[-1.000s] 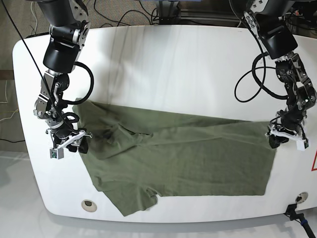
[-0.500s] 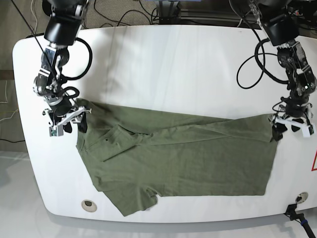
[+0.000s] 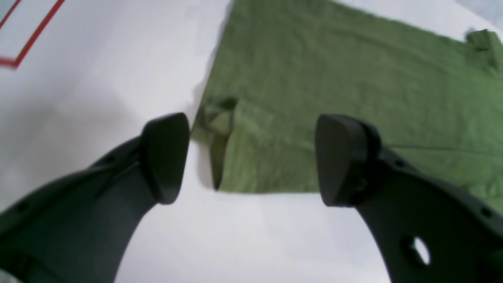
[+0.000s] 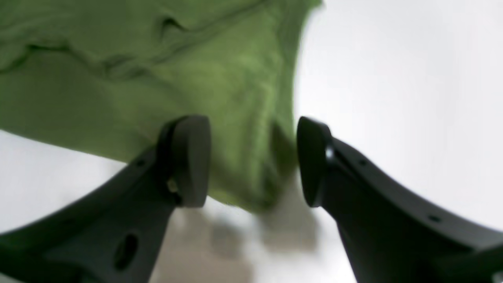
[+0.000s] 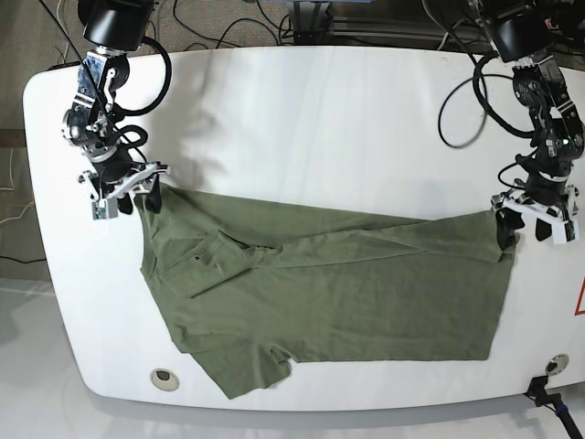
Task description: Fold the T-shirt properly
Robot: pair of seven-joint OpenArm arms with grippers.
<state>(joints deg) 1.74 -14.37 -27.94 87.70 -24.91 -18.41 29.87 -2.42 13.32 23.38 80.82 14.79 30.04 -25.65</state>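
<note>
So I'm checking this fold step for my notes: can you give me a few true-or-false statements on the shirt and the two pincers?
1. Both pincers are open. True: the left pincer and right pincer show wide gaps.
2. The right pincer grips the shirt. False: cloth lies between its jaws, unclamped.
3. The shirt lies on the table. True.
4. The shirt is folded into a neat square. False: it lies spread wide and wrinkled.
5. The left pincer is above the shirt's middle. False: it is at a corner.
</note>
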